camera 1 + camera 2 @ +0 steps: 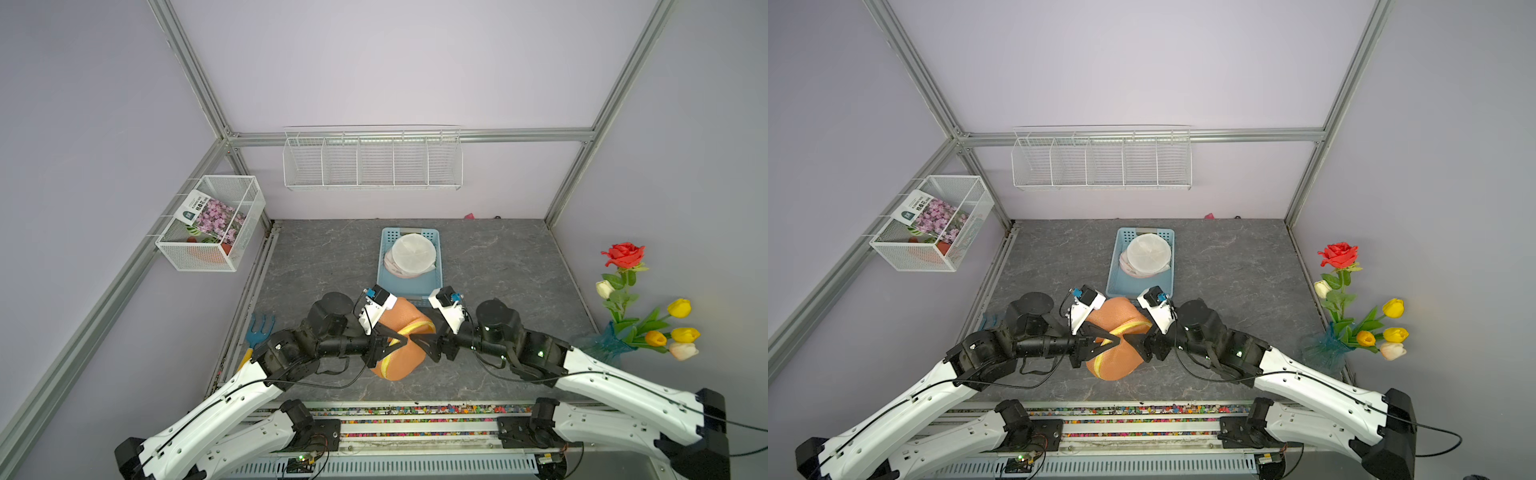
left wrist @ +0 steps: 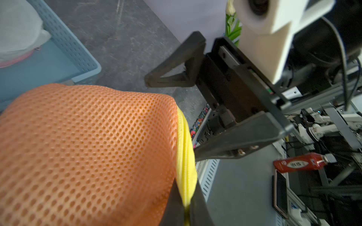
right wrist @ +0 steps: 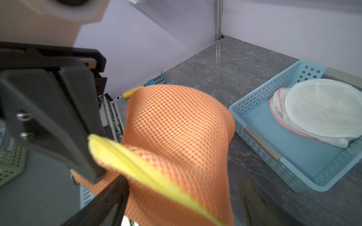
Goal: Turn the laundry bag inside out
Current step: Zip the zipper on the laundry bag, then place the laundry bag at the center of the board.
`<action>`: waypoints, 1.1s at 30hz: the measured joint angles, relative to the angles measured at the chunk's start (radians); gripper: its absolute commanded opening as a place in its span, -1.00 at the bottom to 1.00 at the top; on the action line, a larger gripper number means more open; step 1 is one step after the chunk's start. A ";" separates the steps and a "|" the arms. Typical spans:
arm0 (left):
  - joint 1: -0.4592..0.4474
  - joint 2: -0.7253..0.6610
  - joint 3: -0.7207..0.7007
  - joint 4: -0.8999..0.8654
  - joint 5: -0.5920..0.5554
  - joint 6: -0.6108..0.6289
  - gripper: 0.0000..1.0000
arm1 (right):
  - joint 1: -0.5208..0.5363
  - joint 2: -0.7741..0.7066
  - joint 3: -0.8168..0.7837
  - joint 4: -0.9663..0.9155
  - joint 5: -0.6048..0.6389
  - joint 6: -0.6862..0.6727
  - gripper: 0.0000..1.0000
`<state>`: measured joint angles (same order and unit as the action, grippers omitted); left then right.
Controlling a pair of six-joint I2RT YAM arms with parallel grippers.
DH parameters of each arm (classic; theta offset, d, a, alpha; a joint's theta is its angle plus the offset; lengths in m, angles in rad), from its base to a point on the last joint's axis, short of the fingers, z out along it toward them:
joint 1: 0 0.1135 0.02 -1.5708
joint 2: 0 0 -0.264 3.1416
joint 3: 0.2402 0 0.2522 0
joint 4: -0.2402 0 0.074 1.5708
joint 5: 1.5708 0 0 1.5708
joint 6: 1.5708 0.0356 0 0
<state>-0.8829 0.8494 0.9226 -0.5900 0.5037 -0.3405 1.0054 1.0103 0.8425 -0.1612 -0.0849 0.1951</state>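
Left gripper [image 2: 186,195] pinches the bag's [image 1: 399,365] yellow trim [image 2: 186,146]; right gripper [image 2: 172,118] gapes empty. Packet [image 1: 199,212] at 10 o'clock: writing illegible.

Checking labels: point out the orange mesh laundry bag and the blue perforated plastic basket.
Orange mesh laundry bag [image 1: 409,316]: in a top view, upper mesh bulge.
Blue perforated plastic basket [image 3: 264,94]: right wrist view, perforated side wall.

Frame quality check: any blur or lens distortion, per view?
Both top views: even light, wide-angle lens splays the frame posts. Left wrist: laundry bag soft up close. Right wrist: one finger of the right pincer smeared by motion.
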 measured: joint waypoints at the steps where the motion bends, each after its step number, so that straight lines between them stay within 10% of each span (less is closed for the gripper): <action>1: 0.003 -0.001 0.001 -0.008 0.012 0.005 -1.00 | 0.000 0.011 0.014 -0.014 -0.017 -0.016 0.58; 5: 0.008 -0.011 0.007 -0.037 0.018 0.017 -1.00 | -0.004 0.056 0.074 -0.067 -0.113 -0.070 -1.00; 6: 0.010 -0.017 0.009 -0.046 -0.005 0.013 -1.00 | -0.006 0.065 0.079 -0.071 -0.140 -0.078 -1.00; 9: 0.010 -0.029 0.011 -0.089 -0.105 -0.009 0.15 | -0.008 0.095 0.085 -0.049 -0.178 -0.056 -1.00; 14: 0.007 -0.080 0.103 -0.166 -0.453 -0.072 0.46 | -0.022 0.285 0.162 -0.024 -0.256 0.013 -1.00; 15: 0.007 -0.106 0.125 -0.174 -0.516 -0.078 0.99 | -0.022 0.341 0.202 -0.023 -0.282 0.022 -1.00; 23: 0.007 -0.328 0.251 -0.157 -0.849 -0.083 1.00 | -0.023 0.765 0.640 -0.062 -0.394 0.056 -1.00; 33: 0.006 -0.326 0.217 -0.189 -0.923 -0.084 1.00 | -0.024 1.332 1.399 -0.374 -0.156 0.198 -0.93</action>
<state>-0.8764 0.5236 1.1393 -0.7792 -0.4191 -0.4248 0.9810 2.3425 2.2417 -0.5350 -0.2413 0.3931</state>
